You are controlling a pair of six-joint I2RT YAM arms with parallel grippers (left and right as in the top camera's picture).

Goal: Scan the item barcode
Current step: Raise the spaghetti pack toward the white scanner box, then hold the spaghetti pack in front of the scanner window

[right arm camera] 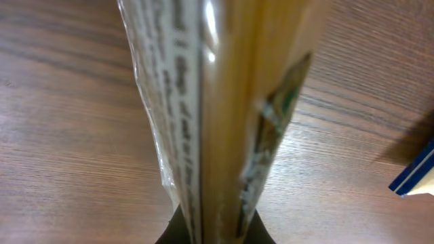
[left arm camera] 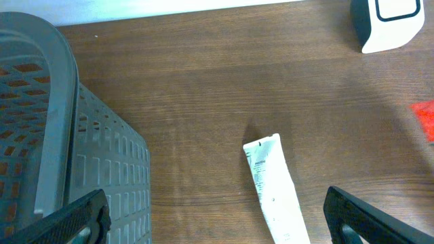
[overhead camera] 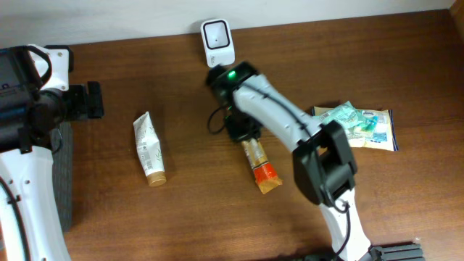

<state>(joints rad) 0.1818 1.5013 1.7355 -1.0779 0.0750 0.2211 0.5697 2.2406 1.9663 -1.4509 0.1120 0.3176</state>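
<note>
The white box-shaped barcode scanner [overhead camera: 216, 42] stands at the far edge of the brown wooden table [overhead camera: 181, 210]. Just in front of it, on the near side, the right gripper [overhead camera: 241, 131] is clamped tight around the middle of a long clear-and-yellow snack packet with an orange end [overhead camera: 260, 168]. The packet's orange end points away from the scanner, towards the near edge of the table. In the right wrist view the packet [right arm camera: 217, 115] fills the middle of the picture edge-on, with printed text along its clear side, and it is pinched between the dark jaws at the bottom.

To the left of the scanner and nearer the front lies a white squeeze tube with a tan cap [overhead camera: 148, 149], flat on the wood and well apart from the packet. To the right of the scanner sits a small heap of green and blue flat packets [overhead camera: 359, 125].

Far left of the scanner, the left gripper [overhead camera: 90, 100] is spread wide with nothing between its black fingers [left arm camera: 74, 220]. It hangs above the table beside a grey perforated plastic basket [left arm camera: 41, 115].
</note>
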